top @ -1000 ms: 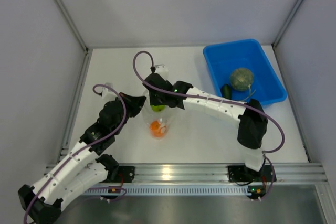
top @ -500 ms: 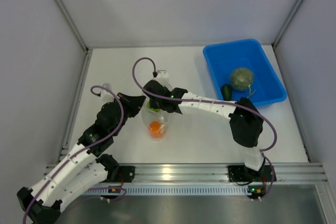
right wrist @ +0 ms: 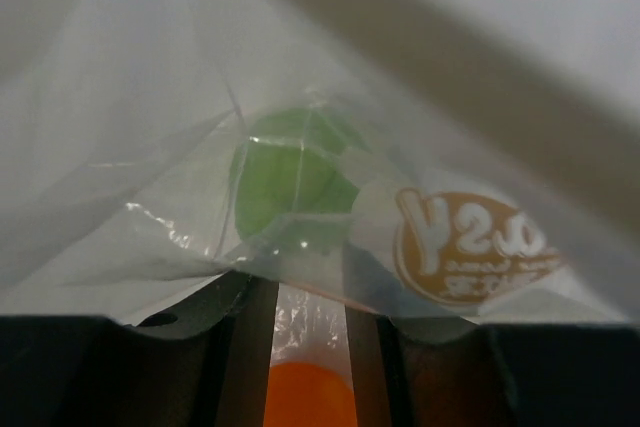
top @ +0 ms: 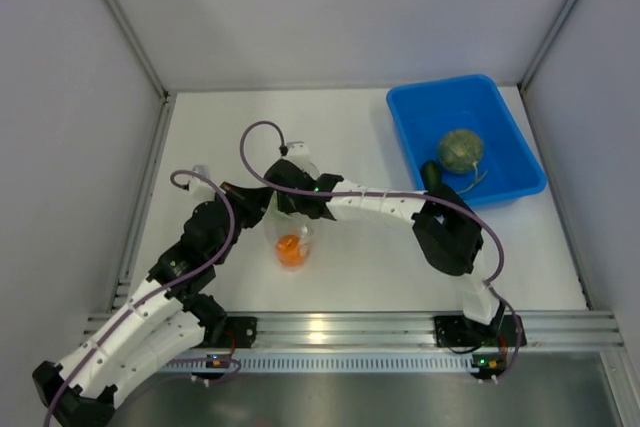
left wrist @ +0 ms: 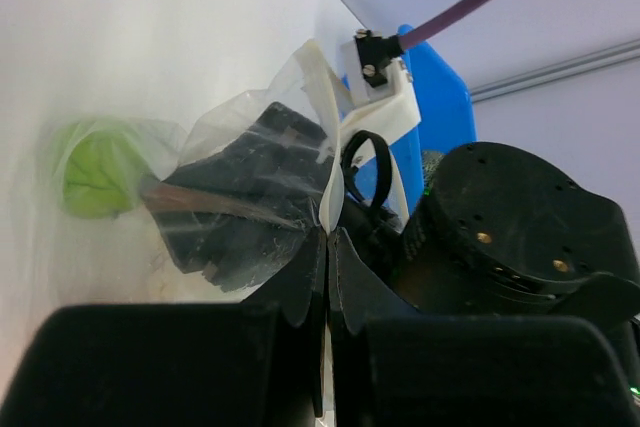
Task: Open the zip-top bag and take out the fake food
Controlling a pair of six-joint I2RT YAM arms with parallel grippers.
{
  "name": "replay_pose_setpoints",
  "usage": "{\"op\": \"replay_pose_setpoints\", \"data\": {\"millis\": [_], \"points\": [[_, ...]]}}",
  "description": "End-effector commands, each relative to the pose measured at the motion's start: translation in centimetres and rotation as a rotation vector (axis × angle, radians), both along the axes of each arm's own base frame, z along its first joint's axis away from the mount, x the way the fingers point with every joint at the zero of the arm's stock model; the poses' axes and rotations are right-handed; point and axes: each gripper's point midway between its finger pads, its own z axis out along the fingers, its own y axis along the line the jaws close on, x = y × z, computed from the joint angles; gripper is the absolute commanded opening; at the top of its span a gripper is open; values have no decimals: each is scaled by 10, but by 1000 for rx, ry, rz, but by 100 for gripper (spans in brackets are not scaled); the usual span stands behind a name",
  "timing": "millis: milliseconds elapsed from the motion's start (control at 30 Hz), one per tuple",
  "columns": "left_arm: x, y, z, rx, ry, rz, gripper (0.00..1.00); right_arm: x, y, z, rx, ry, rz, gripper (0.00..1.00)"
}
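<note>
The zip-top bag (top: 292,238) lies mid-table between the two grippers. My left gripper (left wrist: 328,234) is shut on the bag's white top edge; in the top view it (top: 258,211) is at the bag's left. My right gripper (right wrist: 310,297) has its fingers (right wrist: 250,347) apart, with bag plastic draped over them. Past them lie an orange (right wrist: 308,397) and a green apple (right wrist: 290,187). The orange shows inside the bag (top: 290,249). In the top view the right gripper (top: 292,199) covers the bag's mouth and hides most of the apple. The apple also shows in the left wrist view (left wrist: 95,167).
A blue bin (top: 500,107) stands at the back right, holding a netted grey-green melon ball (top: 460,150) and a small dark piece (top: 430,173). Grey walls close in the table on three sides. The right arm stretches across the table's middle.
My right gripper has moved left and toward me over the bag's mouth. The bag and orange have shifted slightly toward the near left. The apple is now mostly hidden from above.
</note>
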Motion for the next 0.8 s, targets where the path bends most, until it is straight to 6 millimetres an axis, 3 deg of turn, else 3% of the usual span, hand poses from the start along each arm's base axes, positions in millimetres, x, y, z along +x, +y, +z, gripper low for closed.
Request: {"op": "replay_pose_setpoints", "data": {"millis": [0, 267, 500, 767], "points": [[1, 6, 4, 3, -38, 25, 0, 6, 28, 9, 69, -37, 75, 33], [0, 12, 0, 36, -35, 45, 0, 13, 34, -1, 46, -93, 118, 46], [0, 10, -2, 45, -33, 31, 0, 15, 41, 25, 143, -170, 146, 54], [-1, 10, -2, 50, -36, 22, 0, 26, 54, 14, 154, -180, 170, 57]]}}
